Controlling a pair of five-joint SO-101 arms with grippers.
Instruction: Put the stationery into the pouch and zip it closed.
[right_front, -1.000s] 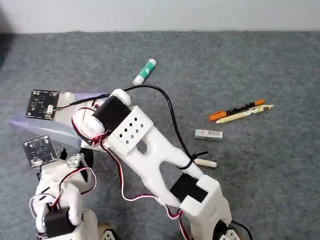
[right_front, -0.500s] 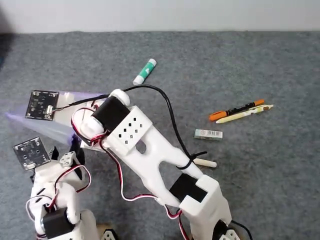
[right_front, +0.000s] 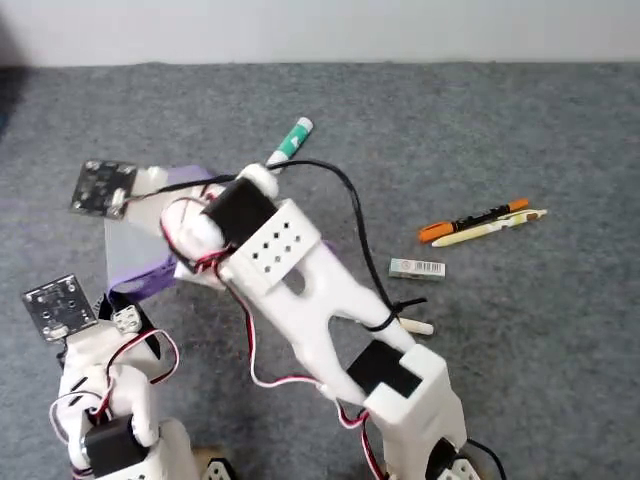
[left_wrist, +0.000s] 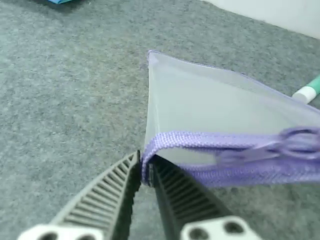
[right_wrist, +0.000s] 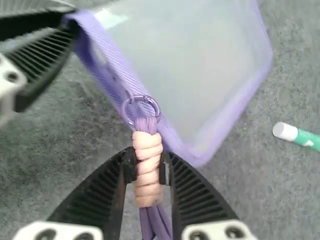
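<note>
The translucent pouch (right_front: 135, 245) with purple trim lies at the left of the table, held between both arms. My left gripper (left_wrist: 145, 176) is shut on the end of the pouch's (left_wrist: 215, 100) purple zipper tape. My right gripper (right_wrist: 146, 170) is shut on the zipper pull cord (right_wrist: 146, 155), a pink knot below the metal ring on the pouch (right_wrist: 190, 60). Outside the pouch lie a green-and-white glue stick (right_front: 290, 143), an orange pen (right_front: 472, 220), a yellow pen (right_front: 490, 231), an eraser (right_front: 416, 268) and a small white stick (right_front: 412, 326).
The right arm's white body (right_front: 300, 290) crosses the middle of the table and partly covers the white stick. The glue stick (right_wrist: 297, 135) lies just beyond the pouch's far corner. Grey carpet-like cloth (right_front: 520, 130) covers the table up to a pale wall at the back.
The right arm has swung to the right and back with the zipper pull, and the pouch has turned with it. The left arm first shifted left, then shut its gripper.
</note>
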